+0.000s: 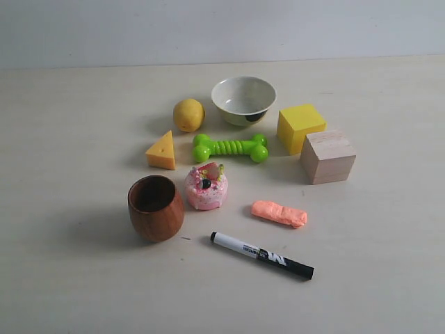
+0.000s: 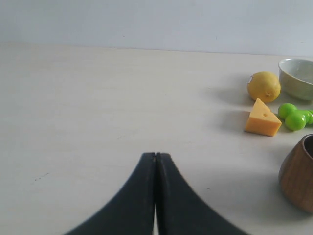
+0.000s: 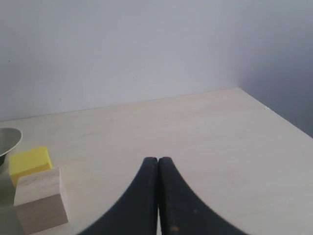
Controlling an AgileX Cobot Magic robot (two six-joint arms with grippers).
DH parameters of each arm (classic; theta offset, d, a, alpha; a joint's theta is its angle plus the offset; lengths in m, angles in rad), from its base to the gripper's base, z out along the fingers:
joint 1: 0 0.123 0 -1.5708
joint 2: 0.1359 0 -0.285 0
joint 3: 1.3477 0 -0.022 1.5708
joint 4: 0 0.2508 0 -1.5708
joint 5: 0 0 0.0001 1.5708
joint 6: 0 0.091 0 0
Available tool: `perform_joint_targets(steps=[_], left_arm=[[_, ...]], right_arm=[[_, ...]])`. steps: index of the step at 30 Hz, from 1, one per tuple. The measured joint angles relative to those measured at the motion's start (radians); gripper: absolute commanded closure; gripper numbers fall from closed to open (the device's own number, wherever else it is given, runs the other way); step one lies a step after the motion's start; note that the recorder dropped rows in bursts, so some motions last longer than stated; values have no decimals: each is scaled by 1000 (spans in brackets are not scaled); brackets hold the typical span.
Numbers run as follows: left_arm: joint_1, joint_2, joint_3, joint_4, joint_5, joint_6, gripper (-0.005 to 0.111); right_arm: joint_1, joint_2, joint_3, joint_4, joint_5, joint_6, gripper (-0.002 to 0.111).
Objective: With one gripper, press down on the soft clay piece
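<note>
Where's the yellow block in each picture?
Exterior view: the yellow block sits between the bowl and the wooden block.
Left wrist view: not in it.
Right wrist view: the yellow block is just beyond the wooden block, beside the bowl's rim.
Shared landmark: the bowl, seen in all three views.

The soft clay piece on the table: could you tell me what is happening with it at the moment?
Nothing is handling it yet. The soft clay piece lies on the table beside the marker, with no gripper near it. The left gripper and right gripper are both shut and empty, off to either side of the objects, so the press has not begun.
</note>
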Motion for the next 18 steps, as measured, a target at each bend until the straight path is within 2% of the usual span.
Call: perform_joint_targets(steps=[5,18], left_arm=[[0,0,0,0,0,0,107],[0,0,0,0,0,0,107]], right_arm=[[36,-40,26,-10,-1,0,108],[39,-48,102,-20,28,0,108]])
